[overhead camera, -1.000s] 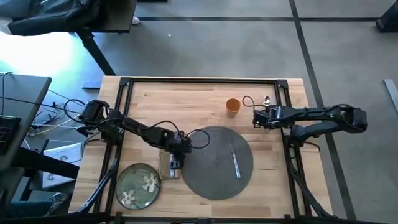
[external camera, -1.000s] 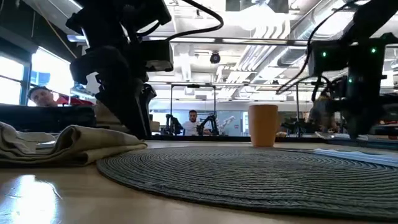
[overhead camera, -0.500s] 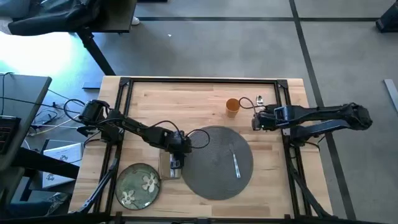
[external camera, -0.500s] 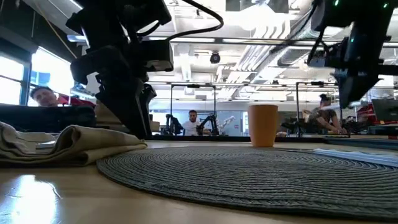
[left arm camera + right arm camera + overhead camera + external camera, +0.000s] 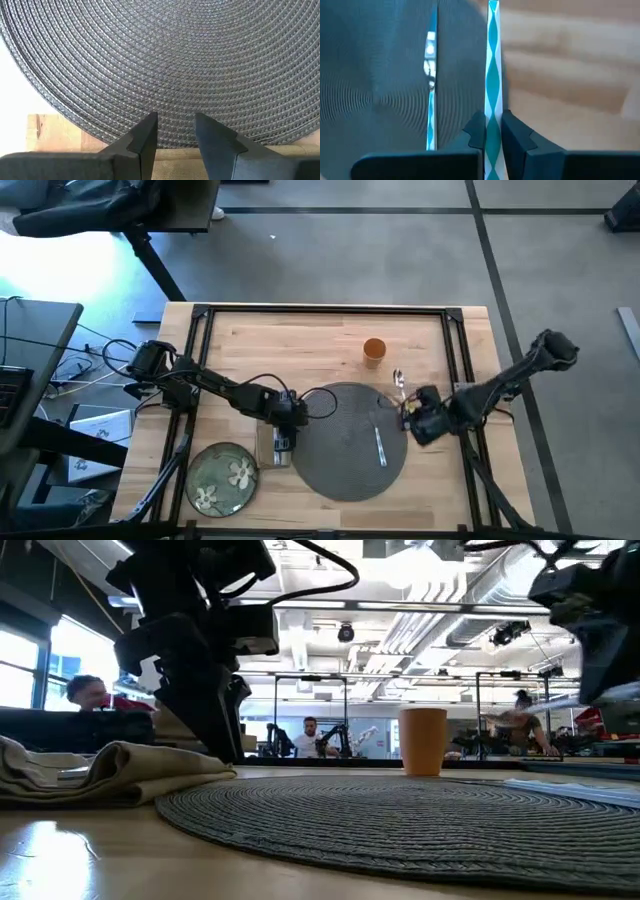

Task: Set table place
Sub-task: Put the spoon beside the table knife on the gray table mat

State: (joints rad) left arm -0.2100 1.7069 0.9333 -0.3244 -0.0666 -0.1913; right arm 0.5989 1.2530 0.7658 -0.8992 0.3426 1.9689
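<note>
A round grey woven placemat (image 5: 350,442) lies mid-table with a silver knife (image 5: 380,446) on its right part. My right gripper (image 5: 408,412) is at the placemat's right edge, shut on a silver spoon (image 5: 398,380). An orange cup (image 5: 374,350) stands beyond the placemat. My left gripper (image 5: 287,430) is open at the placemat's left edge, over the tan napkin (image 5: 272,446). Nothing is between its fingers (image 5: 147,137). The green flowered plate (image 5: 222,477) lies near the front left. My right gripper pinches the spoon's handle (image 5: 493,107) between its two fingers (image 5: 514,132). The handle shows its patterned face and runs out ahead of the fingertips. The bowl end (image 5: 398,377) points toward the table's far edge. In the low view the gripper (image 5: 600,630) hangs well above the table.
The black frame rails (image 5: 462,370) run along the table's sides and far edge. Bare wood (image 5: 290,345) lies between the placemat and the far edge. People and other robot stations show in the room beyond the table (image 5: 310,735).
My right gripper has carried the spoon from beside the cup at the far right toward the near edge and leftward. It is now at the placemat's right edge and has turned on the way. The left arm, napkin, plate and knife have stayed where they were.
</note>
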